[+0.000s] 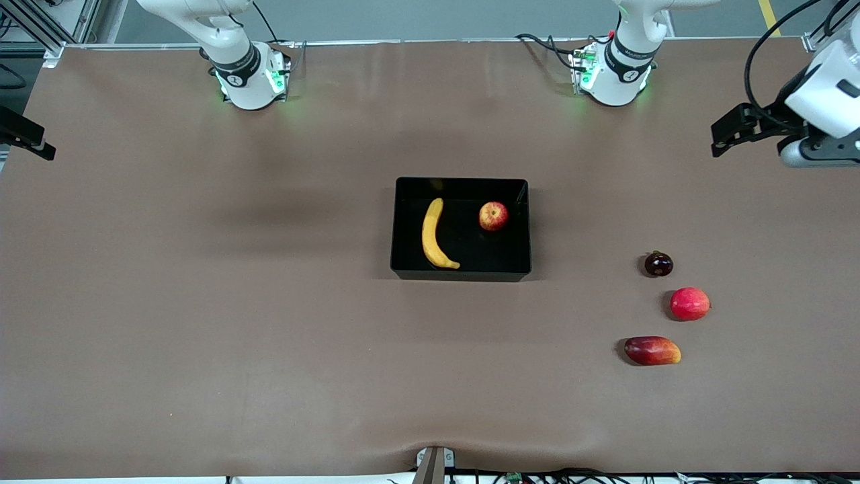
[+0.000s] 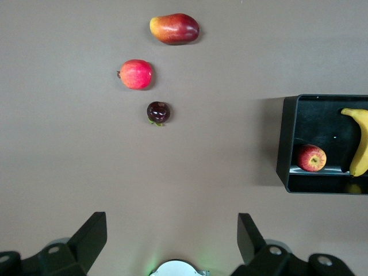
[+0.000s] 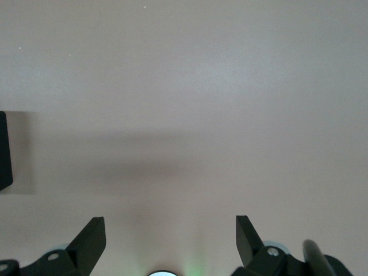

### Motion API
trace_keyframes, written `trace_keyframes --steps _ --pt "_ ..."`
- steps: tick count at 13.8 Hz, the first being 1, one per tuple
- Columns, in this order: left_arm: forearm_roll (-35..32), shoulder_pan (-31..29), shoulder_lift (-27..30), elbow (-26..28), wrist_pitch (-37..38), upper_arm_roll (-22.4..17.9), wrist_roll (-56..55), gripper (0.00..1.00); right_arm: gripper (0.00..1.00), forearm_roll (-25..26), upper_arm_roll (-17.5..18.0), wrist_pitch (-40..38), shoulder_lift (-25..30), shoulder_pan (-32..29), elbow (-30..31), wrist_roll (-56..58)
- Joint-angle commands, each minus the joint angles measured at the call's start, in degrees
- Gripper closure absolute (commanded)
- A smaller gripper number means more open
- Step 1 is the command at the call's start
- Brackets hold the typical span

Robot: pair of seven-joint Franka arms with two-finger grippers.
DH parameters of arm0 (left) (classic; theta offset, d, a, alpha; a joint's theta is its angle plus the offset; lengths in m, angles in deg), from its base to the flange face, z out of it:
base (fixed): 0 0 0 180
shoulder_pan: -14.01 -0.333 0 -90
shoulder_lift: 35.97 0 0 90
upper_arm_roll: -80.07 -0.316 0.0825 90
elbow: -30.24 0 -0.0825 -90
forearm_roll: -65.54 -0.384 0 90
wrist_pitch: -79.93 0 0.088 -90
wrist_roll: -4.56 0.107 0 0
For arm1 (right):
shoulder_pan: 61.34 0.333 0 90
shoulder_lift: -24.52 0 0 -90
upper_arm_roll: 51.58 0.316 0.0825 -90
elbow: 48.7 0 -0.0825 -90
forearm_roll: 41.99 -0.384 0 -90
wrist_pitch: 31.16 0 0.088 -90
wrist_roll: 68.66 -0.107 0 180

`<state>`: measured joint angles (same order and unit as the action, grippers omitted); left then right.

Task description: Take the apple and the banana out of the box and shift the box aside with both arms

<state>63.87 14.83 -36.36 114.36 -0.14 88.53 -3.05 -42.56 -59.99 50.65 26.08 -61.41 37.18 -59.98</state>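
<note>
One banana (image 1: 435, 234) and one apple (image 1: 493, 216) lay in the one box (image 1: 461, 273), three other fruits (image 1: 689, 304) sat nearby on the tabletop (image 1: 201, 302), and the left gripper (image 2: 171, 238) and right gripper (image 3: 170, 238) hung wide open, empty.

Place: a robotics lab or test cell, not a home.
Table (image 1: 201, 302): one wide brown mat, plain, filling most of the frame.
Robot bases (image 1: 252, 77): two white arm mounts with green lights, bolted along the upper edge.
Cables (image 1: 537, 44): black leads at the upper middle.
Frame (image 1: 40, 27): metal framing at the upper left corner.
</note>
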Motion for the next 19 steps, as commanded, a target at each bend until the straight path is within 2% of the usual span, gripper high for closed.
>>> trace_keyframes --steps 1,4,9,13,19 --pt "1.4 1.3 -1.5 0.1 0.4 3.0 -5.9 0.0 0.0 -0.6 0.6 -0.3 -0.7 -1.2 -1.2 0.4" --pt "1.4 2.3 -3.9 1.9 -2.7 7.4 -15.2 0.0 0.0 -0.6 0.6 -0.3 -0.7 -1.2 -1.2 0.4" --pt "1.1 2.3 -4.1 12.8 -17.5 14.8 -30.9 0.0 0.0 -0.7 0.6 -0.3 -0.7 -1.3 -1.2 0.4" --pt "0.6 3.0 -10.2 13.4 -24.4 20.2 -47.5 0.0 0.0 -0.6 0.6 -0.3 -0.7 -1.3 -1.2 0.4" --pt "-6.7 11.5 -21.6 14.5 -35.7 20.3 -68.8 0.0 0.0 -0.8 0.6 -0.3 -0.7 -1.7 -1.2 0.4"
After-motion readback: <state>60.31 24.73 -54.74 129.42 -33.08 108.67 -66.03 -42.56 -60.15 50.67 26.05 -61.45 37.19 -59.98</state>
